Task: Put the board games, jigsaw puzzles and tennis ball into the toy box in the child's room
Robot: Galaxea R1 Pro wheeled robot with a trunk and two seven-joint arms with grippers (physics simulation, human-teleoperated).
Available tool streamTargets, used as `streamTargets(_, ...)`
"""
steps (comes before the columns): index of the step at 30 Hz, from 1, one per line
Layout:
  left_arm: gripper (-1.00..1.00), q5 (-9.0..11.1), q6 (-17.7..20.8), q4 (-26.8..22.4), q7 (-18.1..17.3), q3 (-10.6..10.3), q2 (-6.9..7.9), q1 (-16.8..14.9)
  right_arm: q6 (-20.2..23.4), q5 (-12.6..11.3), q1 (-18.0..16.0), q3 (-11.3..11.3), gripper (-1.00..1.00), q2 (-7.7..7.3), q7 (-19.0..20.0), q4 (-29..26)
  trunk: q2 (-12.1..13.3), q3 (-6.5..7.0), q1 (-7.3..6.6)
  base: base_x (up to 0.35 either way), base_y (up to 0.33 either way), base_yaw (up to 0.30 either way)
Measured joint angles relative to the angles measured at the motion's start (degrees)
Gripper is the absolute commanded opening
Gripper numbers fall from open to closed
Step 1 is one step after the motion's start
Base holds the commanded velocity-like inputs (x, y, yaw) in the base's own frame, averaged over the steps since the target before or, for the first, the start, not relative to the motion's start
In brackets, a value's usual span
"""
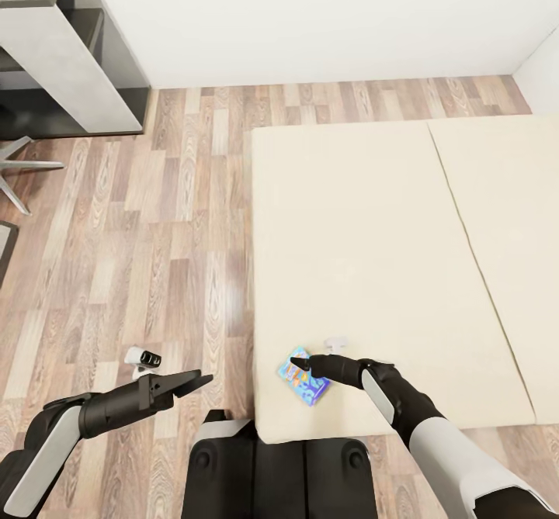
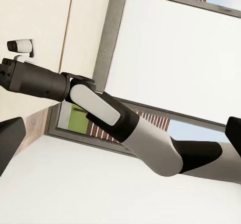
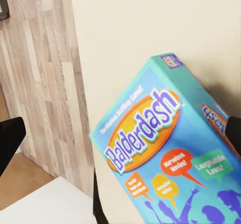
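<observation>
A blue Balderdash board game [image 1: 304,385] lies on the cream bed [image 1: 373,255], close to its near left corner. My right gripper [image 1: 300,365] hovers right over the box, open, its fingertips [image 3: 10,138] spread wider than the box [image 3: 165,153]; one finger is at the box's edge and the other stands well clear. My left gripper [image 1: 197,382] hangs open and empty over the wood floor left of the bed, and its wrist view looks across at my right arm [image 2: 100,108].
The wood floor [image 1: 155,216] runs left of the bed and along its far side up to a white wall. A grey desk or shelf unit [image 1: 70,53] and a chair base [image 1: 19,166] stand at the far left. My base [image 1: 272,468] is at the bed's foot.
</observation>
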Motion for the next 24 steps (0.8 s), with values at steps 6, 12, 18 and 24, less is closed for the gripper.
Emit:
streamTargets(6,1.00,0.0,0.0,0.0,0.0,0.0,0.00,0.0,0.1,-0.1,0.0,0.1,1.00,-0.03,0.0,0.0,0.0,0.00,0.00,0.000,0.013,0.000)
streamTargets(12,1.00,0.0,0.0,0.0,0.0,0.0,0.00,0.0,0.3,-0.2,0.0,-0.1,1.00,-0.65,0.0,0.0,0.0,0.00,0.00,0.000,0.002,0.000)
streamTargets(18,1.00,0.0,0.0,0.0,-0.1,0.1,0.00,0.0,0.4,-0.1,0.2,-0.3,1.00,-0.96,0.0,0.0,0.0,0.00,0.00,0.000,0.000,0.000)
streamTargets(24,1.00,0.0,0.0,0.0,-0.2,0.2,0.01,0.0,0.4,0.0,0.3,-0.2,1.00,-1.03,-0.1,0.0,0.0,0.00,0.00,0.000,0.000,0.000)
